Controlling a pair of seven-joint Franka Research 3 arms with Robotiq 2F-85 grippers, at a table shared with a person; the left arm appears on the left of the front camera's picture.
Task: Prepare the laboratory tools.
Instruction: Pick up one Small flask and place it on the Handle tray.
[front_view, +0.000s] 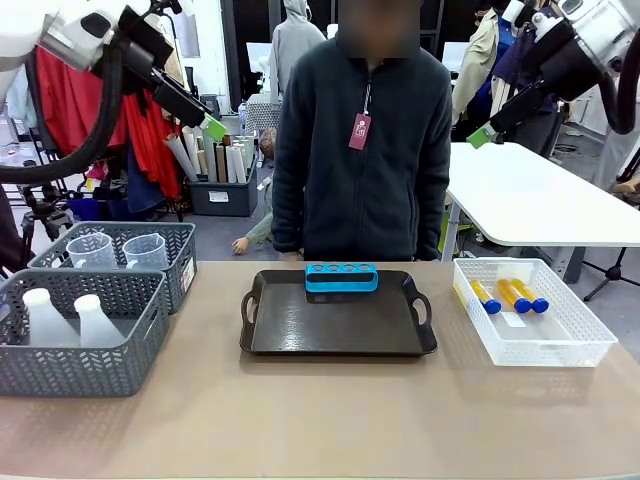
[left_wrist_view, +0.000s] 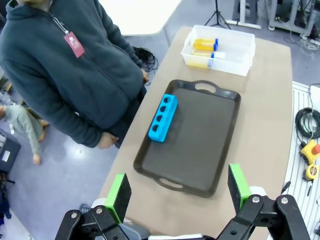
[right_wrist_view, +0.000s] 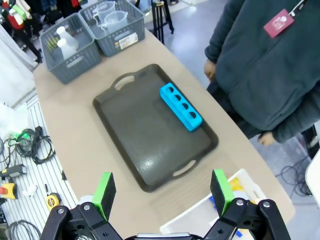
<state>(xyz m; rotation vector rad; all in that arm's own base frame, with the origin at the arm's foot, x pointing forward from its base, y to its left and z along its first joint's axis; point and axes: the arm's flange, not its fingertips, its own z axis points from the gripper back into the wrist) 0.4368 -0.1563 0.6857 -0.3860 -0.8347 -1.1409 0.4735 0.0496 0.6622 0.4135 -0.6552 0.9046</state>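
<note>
Though in cluttered room, tan table

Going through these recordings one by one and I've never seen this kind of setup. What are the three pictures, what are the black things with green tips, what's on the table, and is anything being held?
Two white robot arms work at a table across from a standing person. The front view looks across the table from the robot's side; the other two come from cameras on each arm's wrist, looking down from there. The green-tipped black parts are the left gripper and right gripper; both hang above the table, open and holding nothing. On the table: a black tray with a blue four-hole rack at its far edge, a white basket with three yellow blue-capped tubes, and two grey mesh baskets, one holding white flasks, one clear beakers.
</note>
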